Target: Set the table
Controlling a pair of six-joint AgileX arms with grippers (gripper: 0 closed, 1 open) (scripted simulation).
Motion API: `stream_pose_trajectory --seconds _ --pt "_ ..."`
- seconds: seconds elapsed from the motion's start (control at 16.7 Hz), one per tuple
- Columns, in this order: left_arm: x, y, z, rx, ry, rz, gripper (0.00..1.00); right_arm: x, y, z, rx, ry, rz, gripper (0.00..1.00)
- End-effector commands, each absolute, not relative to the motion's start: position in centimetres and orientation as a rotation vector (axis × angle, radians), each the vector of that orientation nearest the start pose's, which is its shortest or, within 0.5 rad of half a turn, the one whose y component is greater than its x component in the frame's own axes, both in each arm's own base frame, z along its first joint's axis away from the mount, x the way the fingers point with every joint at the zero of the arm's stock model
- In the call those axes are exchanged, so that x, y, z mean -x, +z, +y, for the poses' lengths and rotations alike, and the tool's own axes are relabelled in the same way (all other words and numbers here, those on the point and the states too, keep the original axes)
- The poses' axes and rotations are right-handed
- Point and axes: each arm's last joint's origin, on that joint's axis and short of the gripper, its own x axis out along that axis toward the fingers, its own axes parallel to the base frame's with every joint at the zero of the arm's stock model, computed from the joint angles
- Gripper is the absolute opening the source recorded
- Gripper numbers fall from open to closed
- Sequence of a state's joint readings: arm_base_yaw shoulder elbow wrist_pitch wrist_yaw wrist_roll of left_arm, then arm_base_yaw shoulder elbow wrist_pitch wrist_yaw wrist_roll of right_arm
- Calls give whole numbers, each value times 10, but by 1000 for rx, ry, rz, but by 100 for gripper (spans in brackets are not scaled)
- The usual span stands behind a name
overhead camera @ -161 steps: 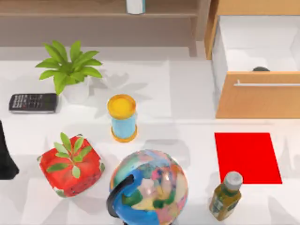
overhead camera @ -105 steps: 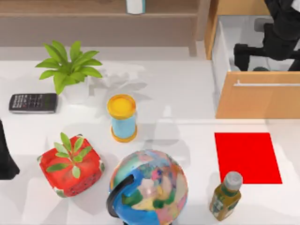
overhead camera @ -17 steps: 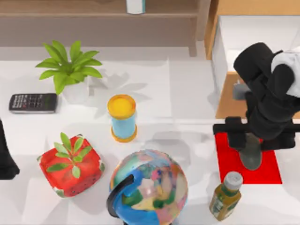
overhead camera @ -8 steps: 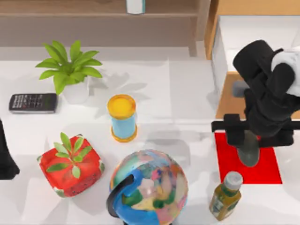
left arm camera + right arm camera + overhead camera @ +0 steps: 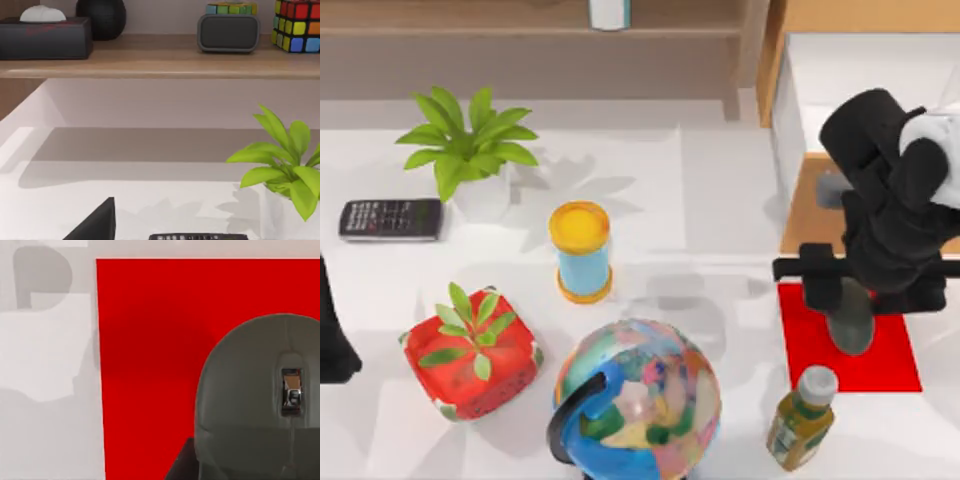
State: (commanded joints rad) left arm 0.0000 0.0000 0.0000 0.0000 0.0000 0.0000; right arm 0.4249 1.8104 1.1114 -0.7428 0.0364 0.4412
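Observation:
On the right of the white table lies a red mat. My right gripper hangs over it, shut on a grey computer mouse. In the right wrist view the mouse sits close below the camera and throws a soft shadow on the red mat, so it seems held slightly above it. My left arm is parked at the table's left edge.
A green bottle stands just in front of the mat, and a globe to its left. Farther left are a sand timer, a red planter, a potted plant and a calculator. The open wooden drawer is behind the mat.
The right arm came in, reached into the drawer and brought the mouse out over the red mat. In the last second the mouse stayed essentially in place over the mat.

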Motion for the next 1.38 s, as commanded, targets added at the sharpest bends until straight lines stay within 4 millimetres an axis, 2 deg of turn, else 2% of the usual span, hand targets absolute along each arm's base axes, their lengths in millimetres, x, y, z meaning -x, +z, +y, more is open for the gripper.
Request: stream_pose_trajectory --seconds 0.12,0.36,1.14,1.38 --pt "-106 160 -1 0 0 0 100 -296 138 133 -20 -7 1467 0" --pt "-106 160 -1 0 0 0 100 -296 138 133 -20 -7 1467 0" --pt "-106 160 -1 0 0 0 100 -296 138 133 -20 -7 1467 98" --pt "-106 160 -1 0 0 0 100 -296 138 133 -20 -7 1467 100"
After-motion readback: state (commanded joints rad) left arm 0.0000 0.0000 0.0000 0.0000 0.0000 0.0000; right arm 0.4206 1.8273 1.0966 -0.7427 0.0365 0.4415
